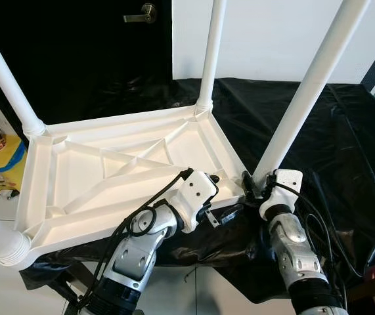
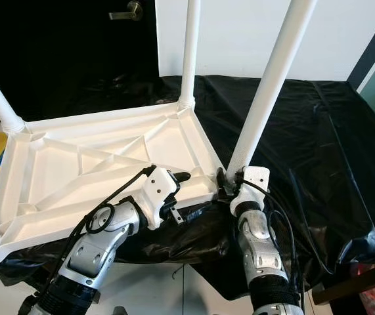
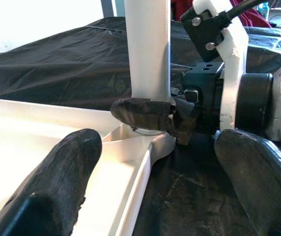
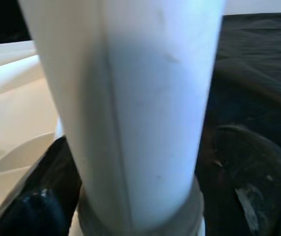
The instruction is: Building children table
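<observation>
White table (image 1: 134, 164) upturned, right claw (image 1: 253, 186) open around leg (image 1: 305, 92)

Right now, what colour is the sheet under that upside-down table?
Black and glossy: the plastic sheet shows best in the right eye view.

Upturned table top (image 1: 108, 164) on sheet-covered surface (image 1: 331, 151), legs at its corners, right gripper (image 1: 256, 187) around near-right leg (image 1: 305, 92) base, left gripper (image 1: 223, 197) just left at the rim, door (image 1: 75, 39) behind
</observation>
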`<state>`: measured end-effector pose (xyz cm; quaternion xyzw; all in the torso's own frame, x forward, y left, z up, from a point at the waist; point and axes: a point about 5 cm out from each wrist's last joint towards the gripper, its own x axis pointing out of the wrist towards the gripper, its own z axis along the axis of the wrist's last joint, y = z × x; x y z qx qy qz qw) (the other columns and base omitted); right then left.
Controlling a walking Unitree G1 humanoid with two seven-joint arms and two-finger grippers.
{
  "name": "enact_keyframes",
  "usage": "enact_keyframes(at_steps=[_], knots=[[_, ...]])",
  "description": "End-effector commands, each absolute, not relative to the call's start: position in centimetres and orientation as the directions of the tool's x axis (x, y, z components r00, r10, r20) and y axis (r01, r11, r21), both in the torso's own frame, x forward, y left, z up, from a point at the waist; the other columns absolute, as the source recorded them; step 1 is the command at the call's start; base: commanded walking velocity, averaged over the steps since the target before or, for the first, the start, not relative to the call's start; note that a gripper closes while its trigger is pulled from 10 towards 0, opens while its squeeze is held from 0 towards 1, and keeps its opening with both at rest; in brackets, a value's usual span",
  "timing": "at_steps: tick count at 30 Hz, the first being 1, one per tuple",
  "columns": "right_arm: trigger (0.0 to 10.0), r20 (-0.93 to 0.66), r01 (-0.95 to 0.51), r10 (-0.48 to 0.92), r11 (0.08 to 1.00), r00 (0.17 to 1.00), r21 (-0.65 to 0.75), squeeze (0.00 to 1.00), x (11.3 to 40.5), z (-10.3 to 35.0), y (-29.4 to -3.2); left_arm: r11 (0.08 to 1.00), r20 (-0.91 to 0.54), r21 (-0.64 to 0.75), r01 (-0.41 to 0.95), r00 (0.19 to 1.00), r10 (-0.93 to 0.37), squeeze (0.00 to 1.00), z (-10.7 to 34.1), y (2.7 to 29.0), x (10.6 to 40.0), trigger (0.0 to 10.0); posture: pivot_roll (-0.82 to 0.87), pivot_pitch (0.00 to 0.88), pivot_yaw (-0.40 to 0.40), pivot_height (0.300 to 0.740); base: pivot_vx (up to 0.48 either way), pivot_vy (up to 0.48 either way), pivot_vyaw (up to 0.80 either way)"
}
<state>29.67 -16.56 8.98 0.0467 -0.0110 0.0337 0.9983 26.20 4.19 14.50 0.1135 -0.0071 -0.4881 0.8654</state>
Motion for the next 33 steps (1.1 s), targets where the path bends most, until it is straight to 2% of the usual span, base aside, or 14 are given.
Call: enact_keyframes(at_steps=[1,2,4,5,11,14,18,20,22,23,33], knots=[[10.0,0.027,-0.089,0.087,0.991,0.996,0.098,1.0,29.4,8.9,-17.1,0.54,-0.096,0.207,0.816,0.567,-0.818,0.0,14.4,4.2,26.4,10.0,-0.05,0.0,-0.059,0.74,0.0,0.0,0.0],[10.0,0.027,-0.089,0.087,0.991,0.996,0.098,1.0,29.4,8.9,-17.1,0.54,-0.096,0.207,0.816,0.567,-0.818,0.0,14.4,4.2,26.4,10.0,-0.05,0.0,-0.059,0.74,0.0,0.0,0.0],[10.0,0.034,-0.231,0.23,0.972,0.973,0.051,0.0,29.5,9.3,-18.2,0.54,-0.096,0.207,0.816,0.566,-0.819,0.0,14.4,4.1,26.5,10.0,-0.05,0.0,-0.058,0.74,0.0,0.0,0.0],[10.0,0.026,-0.319,0.318,0.948,0.948,0.018,0.0,29.5,9.6,-18.8,0.539,-0.096,0.208,0.816,0.566,-0.819,0.0,14.4,4.2,26.5,10.0,-0.06,0.0,-0.055,0.74,0.0,0.0,0.0],[10.0,0.005,-0.44,0.441,0.896,0.898,-0.06,0.0,30.3,10.6,-19.6,0.535,-0.095,0.211,0.818,0.562,-0.822,0.0,14.5,4.1,26.6,10.0,-0.06,0.0,-0.05,0.74,0.0,0.0,0.0],[10.0,0.005,-0.44,0.441,0.896,0.898,-0.06,0.0,30.3,10.6,-19.6,0.535,-0.095,0.211,0.818,0.562,-0.822,0.0,14.5,4.1,26.6,10.0,-0.06,0.0,-0.05,0.74,0.0,0.0,0.0],[10.0,-0.038,-0.533,0.533,0.837,0.845,-0.124,0.0,31.8,11.1,-18.9,0.526,-0.09,0.216,0.822,0.553,-0.828,0.0,14.6,3.9,26.7,10.0,-0.06,0.0,-0.052,0.74,0.0,0.0,0.0],[10.0,-0.038,-0.533,0.533,0.837,0.845,-0.124,0.0,31.8,11.1,-18.9,0.526,-0.09,0.216,0.822,0.553,-0.828,0.0,14.6,3.9,26.7,10.0,-0.06,0.0,-0.052,0.74,0.0,0.0,0.0],[9.6,-0.052,-0.552,0.551,0.823,0.833,-0.133,0.0,32.1,11.0,-18.6,0.526,-0.088,0.218,0.822,0.553,-0.828,0.0,14.7,3.8,26.8,10.0,-0.06,0.0,-0.054,0.74,0.0,0.0,0.0],[0.0,-0.066,-0.564,0.561,0.814,0.825,-0.138,0.0,32.2,10.7,-18.3,0.529,-0.086,0.219,0.82,0.556,-0.827,0.0,14.7,3.9,26.8,10.0,-0.05,0.0,-0.06,0.74,0.0,0.0,0.0],[0.0,-0.101,-0.582,0.573,0.803,0.813,-0.13,0.0,31.9,9.7,-18.5,0.539,-0.086,0.221,0.813,0.567,-0.819,0.0,14.7,4.1,26.6,10.0,-0.04,0.0,-0.067,0.74,0.0,0.0,0.0]])
